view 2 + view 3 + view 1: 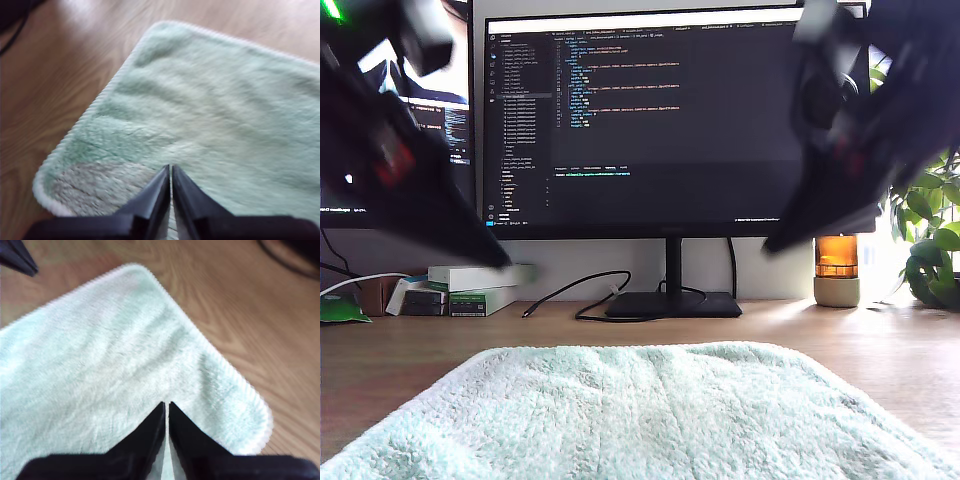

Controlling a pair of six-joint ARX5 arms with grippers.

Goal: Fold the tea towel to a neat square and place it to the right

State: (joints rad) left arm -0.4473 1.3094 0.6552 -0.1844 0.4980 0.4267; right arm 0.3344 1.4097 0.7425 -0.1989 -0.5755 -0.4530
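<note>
Spread flat across the desk's point(410, 350) near edge before the monitor point(640, 120), the tea towel point(640, 410), soft, light and limp, looks best pinched at its corded corners, my first gripper point(171, 172) and my second gripper point(166, 409) poised above, jaws nearly closed, empty.

A pale mint-green, fluffy towel point(640, 410) lies spread flat on the wooden desk in front of the monitor, its whitish corded hem running round rounded corners.

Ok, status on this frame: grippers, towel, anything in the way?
My first gripper and my second gripper shut, empty, above tea towel. Towel flat, unfolded on desk. Nothing on it.
</note>
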